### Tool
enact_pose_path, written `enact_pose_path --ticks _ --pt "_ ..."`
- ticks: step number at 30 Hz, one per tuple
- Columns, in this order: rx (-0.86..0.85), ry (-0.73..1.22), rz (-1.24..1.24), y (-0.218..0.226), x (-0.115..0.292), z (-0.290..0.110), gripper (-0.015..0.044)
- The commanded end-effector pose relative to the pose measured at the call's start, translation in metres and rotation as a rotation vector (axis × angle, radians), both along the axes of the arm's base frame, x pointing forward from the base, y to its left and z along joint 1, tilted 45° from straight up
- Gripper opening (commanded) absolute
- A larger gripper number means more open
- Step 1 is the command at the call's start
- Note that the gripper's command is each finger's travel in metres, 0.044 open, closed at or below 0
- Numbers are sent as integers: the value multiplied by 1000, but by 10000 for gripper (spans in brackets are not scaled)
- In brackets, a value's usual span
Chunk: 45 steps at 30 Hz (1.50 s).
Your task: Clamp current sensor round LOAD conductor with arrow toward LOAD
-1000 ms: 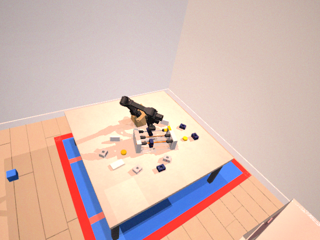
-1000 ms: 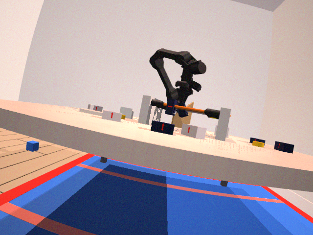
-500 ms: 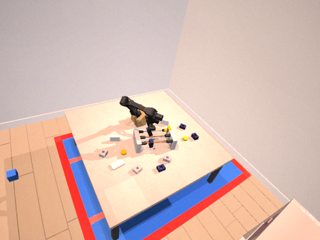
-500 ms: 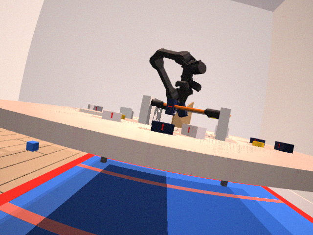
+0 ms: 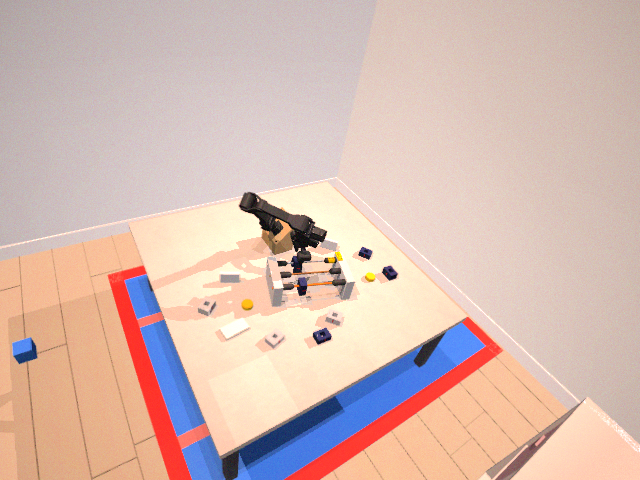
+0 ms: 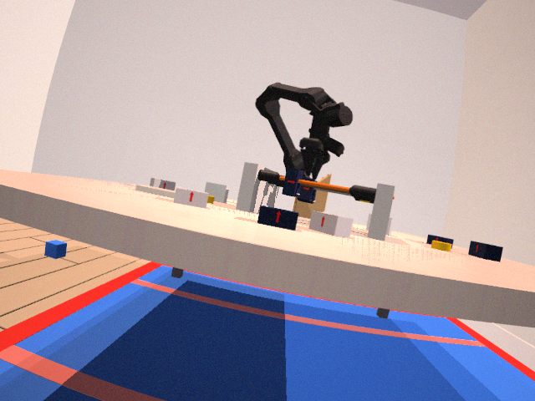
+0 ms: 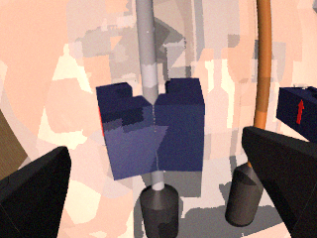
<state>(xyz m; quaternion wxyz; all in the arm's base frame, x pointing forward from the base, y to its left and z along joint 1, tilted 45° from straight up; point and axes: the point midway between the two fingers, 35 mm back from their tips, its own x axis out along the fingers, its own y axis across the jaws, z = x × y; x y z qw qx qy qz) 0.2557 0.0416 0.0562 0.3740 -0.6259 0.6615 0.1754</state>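
Observation:
A dark navy split-core sensor [image 5: 297, 265] [image 6: 308, 194] [image 7: 180, 134] sits at the rearmost, grey conductor [image 5: 313, 261] [image 7: 146, 40], which runs in at one end and out at the other. Its halves meet along a seam, with a notch between them at the far end in the wrist view; whether it is latched cannot be told. Only a red sliver of its arrow shows at the left edge there, so its direction is unclear. My gripper [image 7: 158, 146] is open, its fingers wide apart on either side of the sensor, clear of it. A yellow tag [image 5: 339, 255] is at the conductor's right end; its lettering is unreadable.
Two orange conductors run beside the grey one between white end posts [image 5: 275, 289] [image 5: 347, 281] [image 6: 384, 211]. Another navy sensor [image 5: 302, 285] [image 6: 292, 183] [image 7: 292, 109] is on the front one. Loose navy and pale blocks, yellow discs and white boxes stand around the frame.

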Motion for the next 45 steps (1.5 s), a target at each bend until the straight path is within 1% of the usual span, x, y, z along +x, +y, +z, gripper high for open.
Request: enact_pose_path --ticks 1,4,7,9,35,45 --pt "0 0 -2 0 0 0 440" --pt "0 -1 -1 -2 0 -1 440" --pt "-5 -12 11 -23 2 -21 440" --pt "-8 -15 14 -30 1 -27 440" --pt "-10 -15 14 -52 4 -48 440" --pt "-1 -25 9 -49 5 -45 373"
